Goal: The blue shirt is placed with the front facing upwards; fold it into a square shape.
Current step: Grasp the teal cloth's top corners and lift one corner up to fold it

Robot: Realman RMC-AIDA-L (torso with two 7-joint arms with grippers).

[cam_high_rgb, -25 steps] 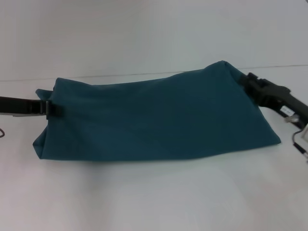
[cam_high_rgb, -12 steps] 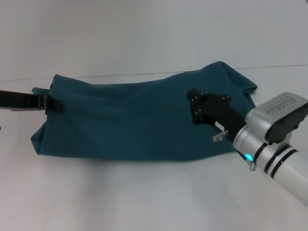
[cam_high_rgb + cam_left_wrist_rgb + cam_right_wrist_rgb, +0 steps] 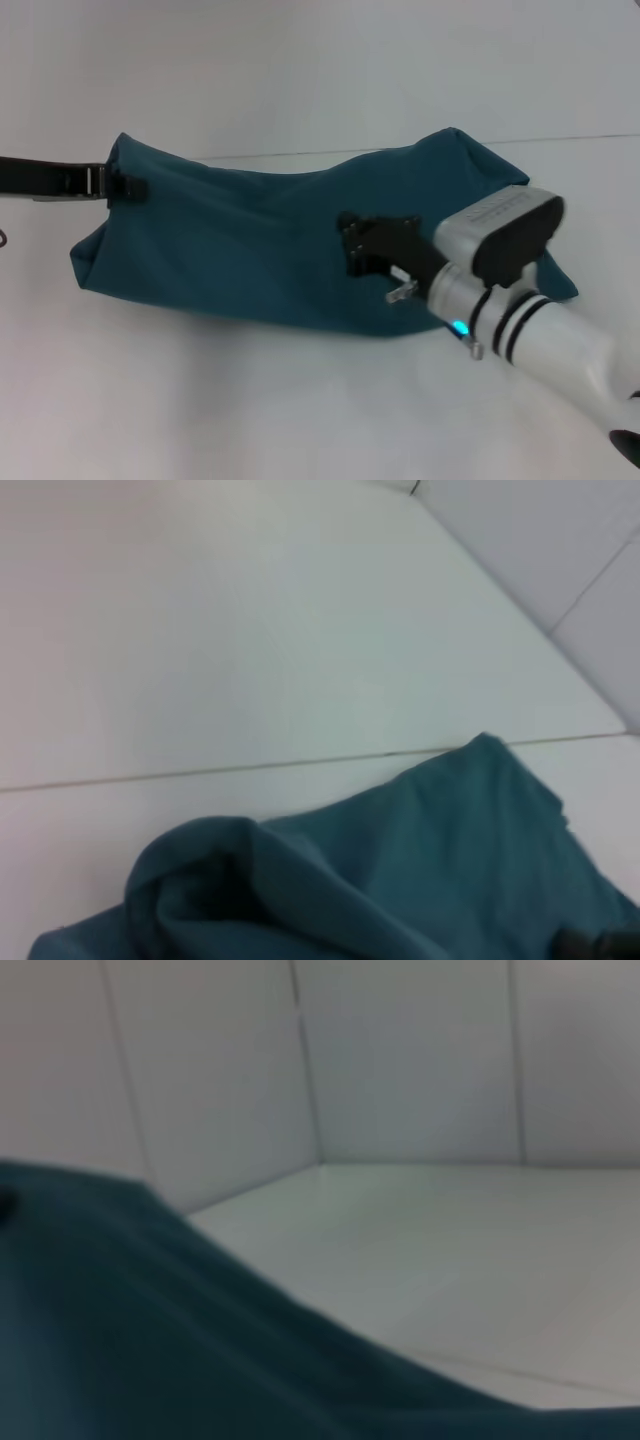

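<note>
I have the blue shirt point(image 3: 250, 245) as a long folded band with its left end held up off the table point(image 3: 300, 400). Left gripper point(image 3: 125, 186) pinches its far end corner. Right gripper point(image 3: 365, 245) sits over mid-cloth, jaw state unreadable. Fabric looks light, limp, slump-prone; I judge corners and hems the best holds.

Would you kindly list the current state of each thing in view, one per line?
Dark teal-blue cotton shirt: folded into a long band, plain side up, left end held up off the white table.
Left gripper: at the shirt's left end.
Right gripper: over the shirt's right half.
</note>
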